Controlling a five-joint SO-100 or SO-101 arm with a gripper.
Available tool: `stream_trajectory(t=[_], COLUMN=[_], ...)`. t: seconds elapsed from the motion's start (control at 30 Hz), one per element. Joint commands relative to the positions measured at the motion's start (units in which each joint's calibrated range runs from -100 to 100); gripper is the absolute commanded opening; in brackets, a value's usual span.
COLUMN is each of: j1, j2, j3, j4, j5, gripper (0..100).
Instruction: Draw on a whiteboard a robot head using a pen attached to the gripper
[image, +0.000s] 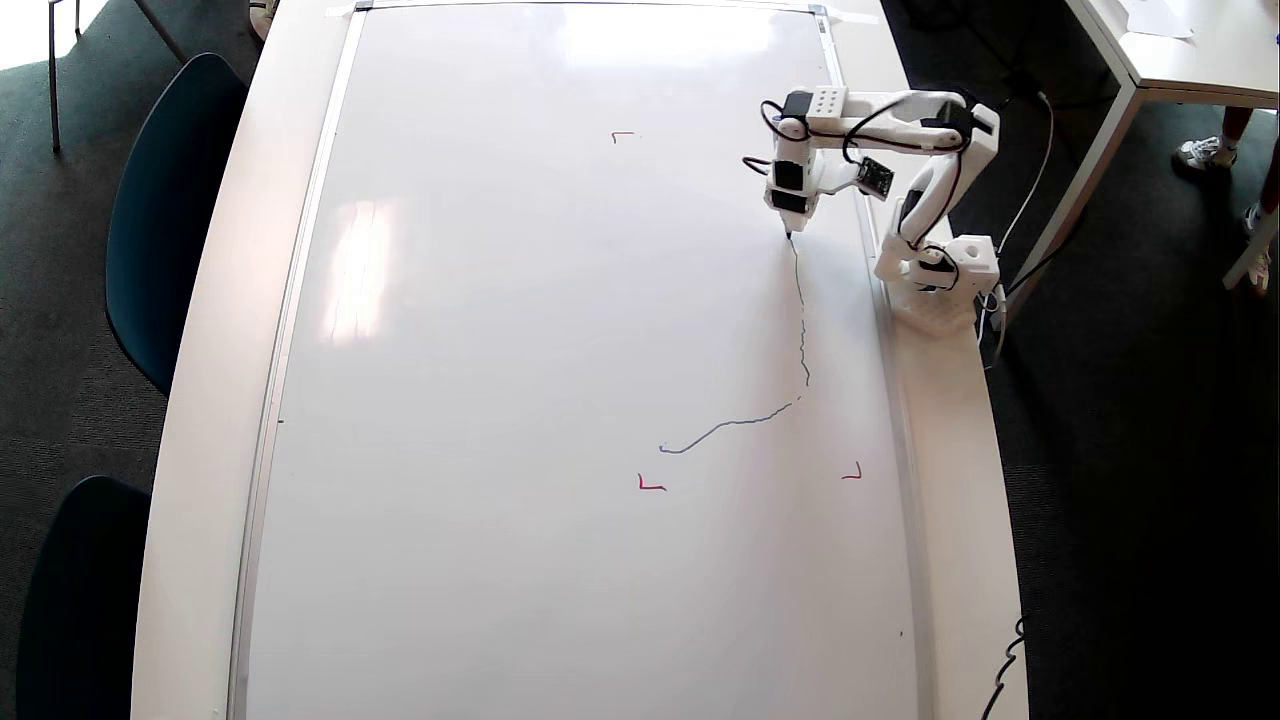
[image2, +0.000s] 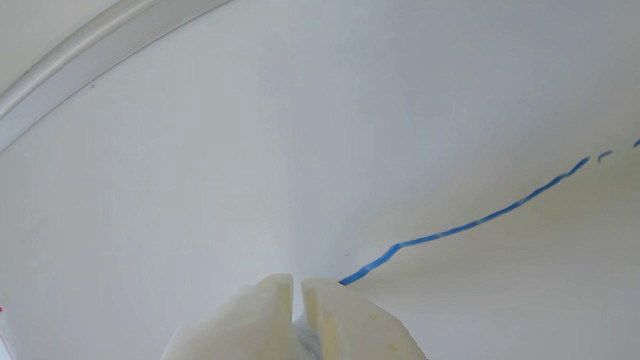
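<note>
The whiteboard fills the table top, with red corner marks on it. A thin blue line runs from the lower middle right, up the board's right side, to the pen tip. That is all of the robot head that shows: two wobbly sides. My gripper points down over the board's upper right and is shut on the pen, whose dark tip touches the board. In the wrist view my two white fingers stand nearly together, and the blue line ends at them; the pen's body is mostly hidden.
The arm's white base stands on the table rim right of the board's silver frame. Dark chairs stand at the left. Another white table and a person's shoes are at the right.
</note>
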Motion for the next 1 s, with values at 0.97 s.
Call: stream_trajectory(t=[0.97], j1=[2.78], j2=[15.97], j3=[-19.67], j4=[-10.7], j5=[-0.19], gripper=[1])
